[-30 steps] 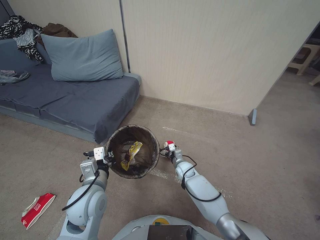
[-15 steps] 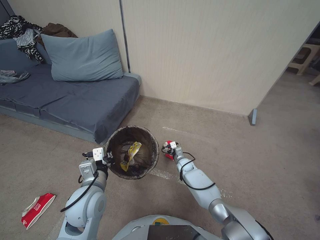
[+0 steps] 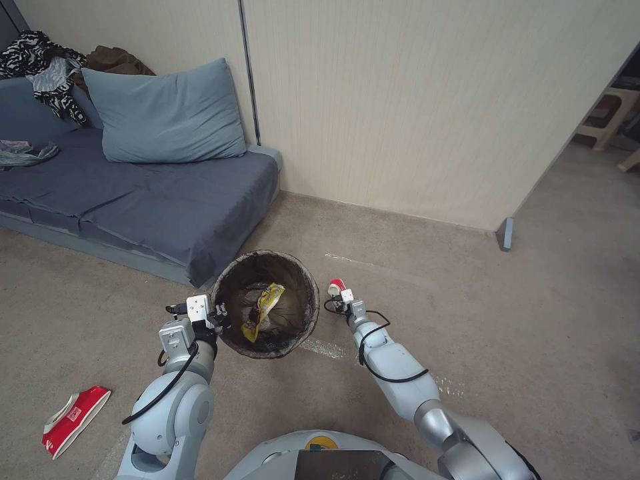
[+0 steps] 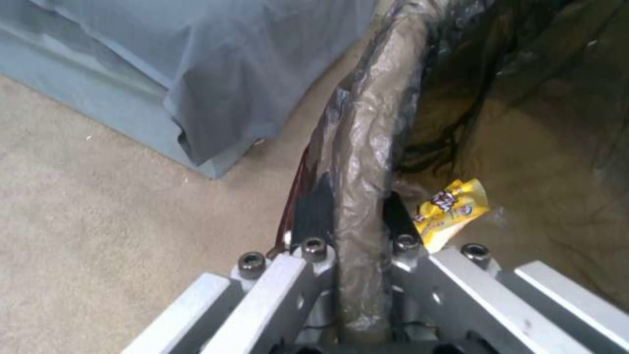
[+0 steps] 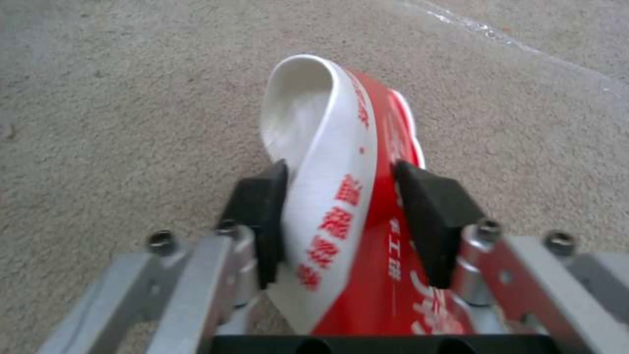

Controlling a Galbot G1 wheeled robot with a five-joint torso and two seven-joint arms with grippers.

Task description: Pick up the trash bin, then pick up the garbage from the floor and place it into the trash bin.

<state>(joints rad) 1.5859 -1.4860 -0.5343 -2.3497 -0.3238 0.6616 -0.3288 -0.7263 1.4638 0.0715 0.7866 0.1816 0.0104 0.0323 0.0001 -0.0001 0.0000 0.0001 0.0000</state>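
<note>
My left claw grips the bin rim; a yellow wrapper lies inside. My right claw, just right of the bin, holds a red-and-white packet. Another packet lies on the floor beside my left arm.

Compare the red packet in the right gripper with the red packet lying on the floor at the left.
The held packet is clamped between the right gripper pads, folded, beside the trash bin. The floor packet lies flat and untouched, near the left arm's elbow. Both are red and white.
</note>
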